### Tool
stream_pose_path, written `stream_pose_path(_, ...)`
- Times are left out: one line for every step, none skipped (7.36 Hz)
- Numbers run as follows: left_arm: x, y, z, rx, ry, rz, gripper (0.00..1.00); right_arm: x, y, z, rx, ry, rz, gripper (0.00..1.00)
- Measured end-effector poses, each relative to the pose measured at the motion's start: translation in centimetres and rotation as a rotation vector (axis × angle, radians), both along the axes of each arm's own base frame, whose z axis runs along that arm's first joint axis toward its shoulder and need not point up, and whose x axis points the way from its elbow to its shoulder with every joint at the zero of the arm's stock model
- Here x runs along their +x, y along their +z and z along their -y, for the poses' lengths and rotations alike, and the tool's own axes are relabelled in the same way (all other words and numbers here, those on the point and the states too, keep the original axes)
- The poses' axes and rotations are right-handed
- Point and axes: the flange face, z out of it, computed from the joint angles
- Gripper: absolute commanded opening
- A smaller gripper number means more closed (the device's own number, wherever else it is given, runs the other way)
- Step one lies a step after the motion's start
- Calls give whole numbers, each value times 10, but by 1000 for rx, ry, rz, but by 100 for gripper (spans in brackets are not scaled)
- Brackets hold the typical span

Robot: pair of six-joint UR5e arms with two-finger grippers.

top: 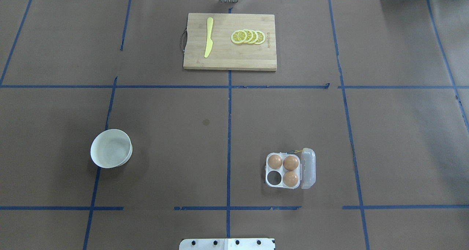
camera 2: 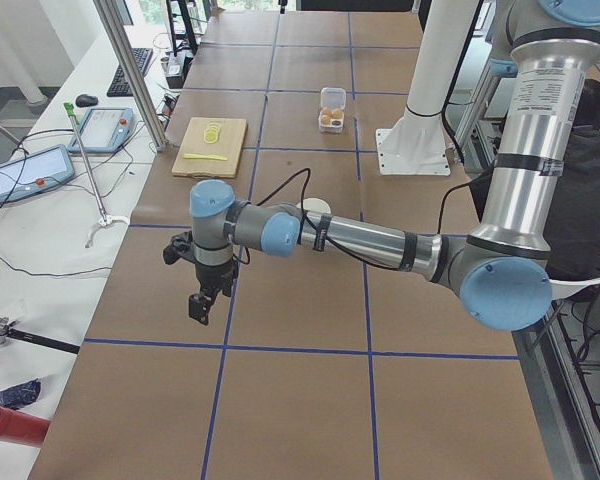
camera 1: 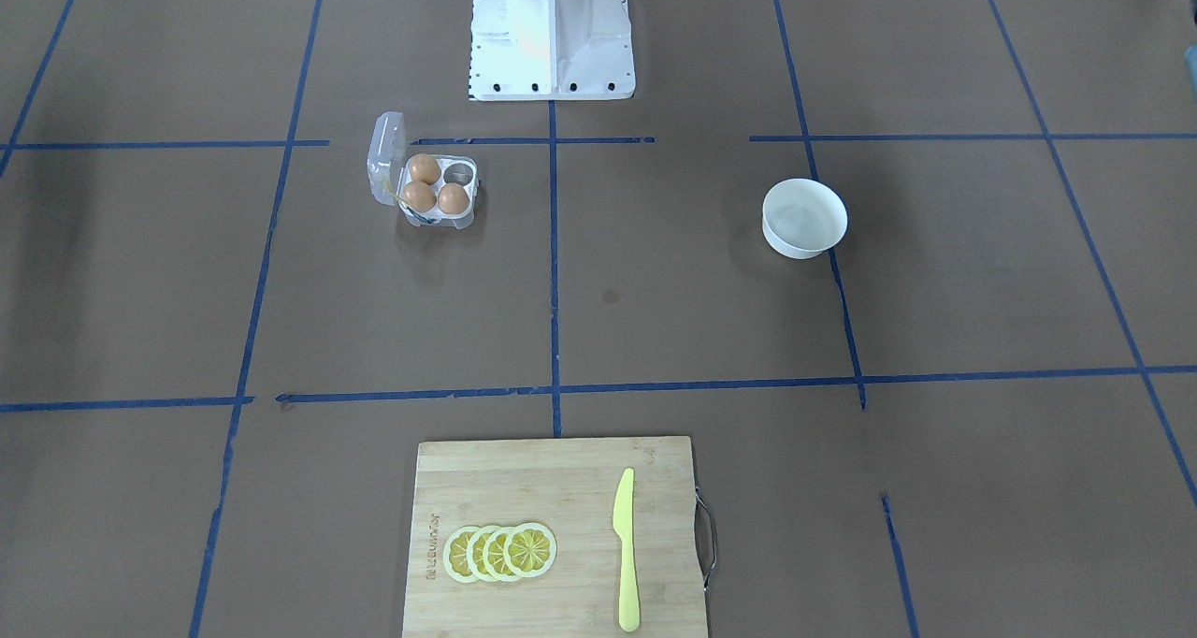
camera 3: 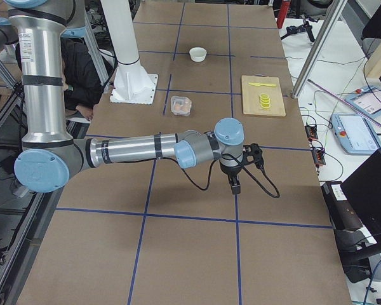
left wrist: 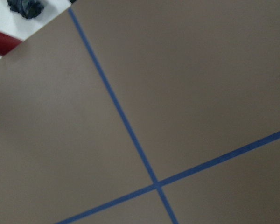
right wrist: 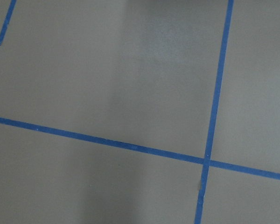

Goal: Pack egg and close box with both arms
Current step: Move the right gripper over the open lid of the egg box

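Note:
The clear egg box (top: 282,170) stands open on the table's right half, near the robot, its lid (top: 307,168) folded out to the right. Three orange-brown eggs (top: 290,163) sit in its cups, and the near-left cup (top: 273,177) is empty. The box also shows in the front-facing view (camera 1: 438,184). My left gripper (camera 2: 202,305) hangs over bare table far out on the left end, seen only in the exterior left view. My right gripper (camera 3: 235,186) hangs far out on the right end, seen only in the exterior right view. The left one is open, but I cannot tell whether the right one is open or shut. Both wrist views show brown table and blue tape, and the left view also catches a red thing and a dark crumpled thing past the table edge.
A round white bowl (top: 111,148) stands on the left half. A wooden cutting board (top: 227,59) lies at the far edge with a yellow knife (top: 209,41) and lemon slices (top: 248,36). The white base block (top: 227,243) is at the near edge.

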Motion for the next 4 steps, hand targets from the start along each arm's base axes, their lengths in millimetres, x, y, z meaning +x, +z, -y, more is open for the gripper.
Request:
stream_pose_path(-21,24,-26,-61,-23,-69,100,-10,-5,0,0,-21,6,100)
stream_pose_path(-33,38,-47,-109,-43,-130,100,-25,-15,-2,7,-43,13,100)
stream_pose_path(-38,45,-60,-127,-44,-157,100,-51,-34,-7,-2,-48,21,95)
stream_pose_path(-40,48,-66,-128,-37,-166,100,-90,-61,-17,-25,-33,19,70)
